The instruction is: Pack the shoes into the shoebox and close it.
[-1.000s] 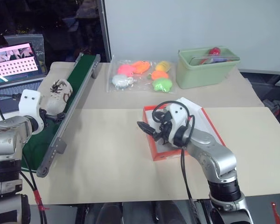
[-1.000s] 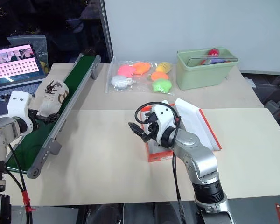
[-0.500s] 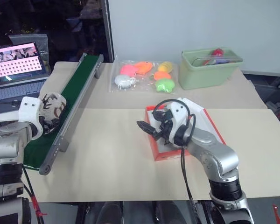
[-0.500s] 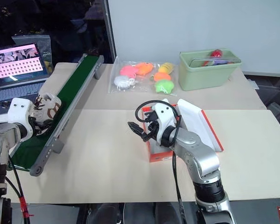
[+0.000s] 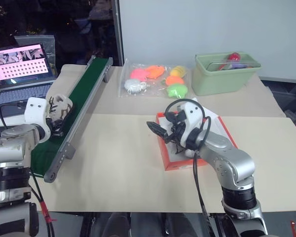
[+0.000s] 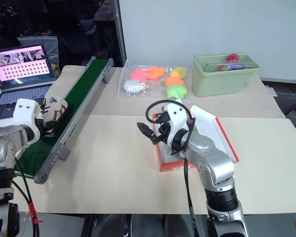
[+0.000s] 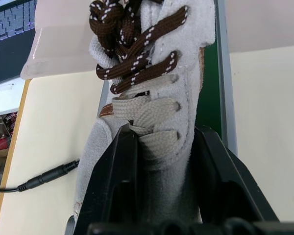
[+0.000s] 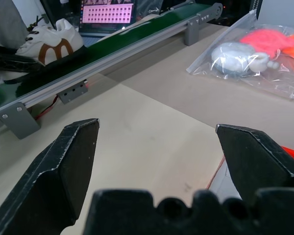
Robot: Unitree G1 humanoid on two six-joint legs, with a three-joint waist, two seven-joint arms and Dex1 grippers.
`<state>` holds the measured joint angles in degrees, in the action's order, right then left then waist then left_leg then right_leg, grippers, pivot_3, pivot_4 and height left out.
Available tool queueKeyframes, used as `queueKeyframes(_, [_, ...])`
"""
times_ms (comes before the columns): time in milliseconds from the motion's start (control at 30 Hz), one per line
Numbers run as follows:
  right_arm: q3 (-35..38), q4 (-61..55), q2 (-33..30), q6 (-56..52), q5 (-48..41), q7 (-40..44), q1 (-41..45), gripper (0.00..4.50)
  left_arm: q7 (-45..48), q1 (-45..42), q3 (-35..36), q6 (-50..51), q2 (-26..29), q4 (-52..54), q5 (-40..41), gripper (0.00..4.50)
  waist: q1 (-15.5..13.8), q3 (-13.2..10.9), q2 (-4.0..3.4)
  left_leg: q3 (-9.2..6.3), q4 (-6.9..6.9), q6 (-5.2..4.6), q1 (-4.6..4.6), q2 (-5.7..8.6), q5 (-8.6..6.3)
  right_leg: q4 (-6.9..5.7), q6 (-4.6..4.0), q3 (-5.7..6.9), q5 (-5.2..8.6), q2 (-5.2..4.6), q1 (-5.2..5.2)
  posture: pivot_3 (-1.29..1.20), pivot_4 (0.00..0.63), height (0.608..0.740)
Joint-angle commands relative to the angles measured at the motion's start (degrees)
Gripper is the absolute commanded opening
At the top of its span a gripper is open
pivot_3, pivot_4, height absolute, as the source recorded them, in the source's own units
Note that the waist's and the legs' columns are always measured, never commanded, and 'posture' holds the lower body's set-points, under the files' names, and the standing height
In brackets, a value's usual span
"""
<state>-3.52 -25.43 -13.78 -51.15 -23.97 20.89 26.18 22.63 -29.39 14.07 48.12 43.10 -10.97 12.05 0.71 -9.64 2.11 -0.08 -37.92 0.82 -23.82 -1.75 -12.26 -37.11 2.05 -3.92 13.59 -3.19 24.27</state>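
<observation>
**A:** What did the surface and room look like?

**B:** A pale beige table (image 5: 118, 163) stood before a white wall (image 5: 212, 24). A green conveyor belt (image 5: 84, 94) ran along its left side, with an open laptop (image 5: 19, 66) beyond it. At the back lay a clear bag of colourful plush toys (image 5: 155, 81) beside a pale green bin (image 5: 224, 74).

**B:** Where were the shoes and box?

**A:** One white shoe (image 7: 152, 112) sat on the belt, the left gripper (image 7: 161, 161) clamped on it. The red-orange shoebox (image 5: 167, 160) lay open mid-table, beneath the right gripper (image 8: 157, 147), whose fingers were spread wide apart, holding nothing.
</observation>
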Motion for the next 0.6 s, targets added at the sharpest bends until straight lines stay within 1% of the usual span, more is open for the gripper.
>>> queueKeyframes(33, [1.9, -1.1, 1.2, -0.1, -2.0, -0.7, 1.3, 4.50, -5.8, -3.8, 0.5, -8.3, -3.2, 3.3, -2.5, 1.47, 0.0, 0.0, 0.01, 0.00, 0.00, 0.00, -0.02, 0.00, 0.00, 0.01, 0.00, 0.00, 0.00, 0.00, 0.00, 0.00, 0.150, 0.729])
queueKeyframes(100, [5.3, 0.3, 4.5, -2.4, -4.9, -3.0, 2.5, 4.50, -8.6, -4.7, 1.2, -13.0, -6.6, 7.4, -2.7, 1.47, 0.0, 0.0, 0.06, -0.01, 0.00, 0.00, -0.07, 0.01, 0.00, 0.02, 0.00, 0.00, -0.01, -0.02, 0.02, 0.00, 0.150, 0.729])
queueKeyframes(200, [13.8, 4.5, 11.5, -6.6, -11.7, -8.6, 6.2, 4.50, -11.2, -3.8, -0.8, -18.0, -11.1, 13.5, -3.9, 1.47, 0.2, 0.0, 0.07, -0.02, -0.01, 0.00, -0.25, -0.02, 0.00, -0.01, -0.02, 0.00, -0.04, -0.03, 0.15, 0.00, 0.150, 0.729])
queueKeyframes(267, [17.9, 6.3, 14.9, -8.6, -15.7, -11.3, 8.4, 4.50, -12.3, -3.6, -1.6, -18.4, -14.6, 16.9, -3.2, 1.47, 0.2, 0.0, 0.07, -0.02, -0.01, 0.01, -0.35, -0.05, 0.00, -0.09, -0.04, 0.00, -0.13, -0.05, 0.23, 0.00, 0.150, 0.729])
queueKeyframes(333, [21.0, 7.7, 16.9, -10.0, -18.9, -13.7, 10.1, 4.50, -12.4, -3.3, -3.4, -18.6, -16.5, 19.3, -3.5, 1.47, 0.3, 0.0, 0.07, -0.02, 0.01, 0.00, -0.38, -0.04, -0.01, -0.09, -0.03, 0.00, -0.14, -0.08, 0.24, 0.00, 0.150, 0.729])
queueKeyframes(433, [26.0, 10.8, 20.0, -11.4, -24.9, -17.7, 12.2, 4.50, -11.6, -3.2, -5.5, -15.3, -22.4, 24.7, 1.1, 1.47, 0.3, 0.0, 0.07, -0.02, 0.01, 0.00, -0.39, -0.02, -0.01, -0.09, -0.02, 0.00, -0.15, -0.09, 0.25, 0.00, 0.150, 0.729])
queueKeyframes(500, [27.3, 12.6, 20.1, -11.9, -27.7, -18.7, 13.2, 4.50, -10.1, -2.3, -8.3, -11.4, -27.3, 29.9, 5.7, 1.47, 0.1, 0.0, 0.07, -0.02, 0.00, 0.00, -0.40, 0.01, 0.00, -0.08, 0.00, 0.02, -0.16, -0.11, 0.22, 0.00, 0.150, 0.729])
queueKeyframes(533, [27.5, 13.1, 19.6, -12.0, -28.5, -19.1, 13.4, 4.50, -10.2, -2.1, -8.6, -10.1, -29.2, 31.4, 7.2, 1.47, 0.1, 0.0, 0.07, -0.04, 0.00, 0.00, -0.41, 0.04, 0.00, -0.04, 0.01, 0.05, -0.16, -0.14, 0.19, 0.00, 0.150, 0.729])
queueKeyframes(600, [27.9, 14.3, 19.4, -12.3, -30.6, -20.1, 13.8, 4.50, -10.1, -2.0, -8.4, -5.8, -34.5, 34.6, 14.2, 1.47, 0.3, 0.0, 0.07, -0.03, -0.01, 0.00, -0.46, 0.06, 0.00, 0.00, 0.03, 0.06, -0.17, -0.15, 0.18, 0.00, 0.150, 0.729])
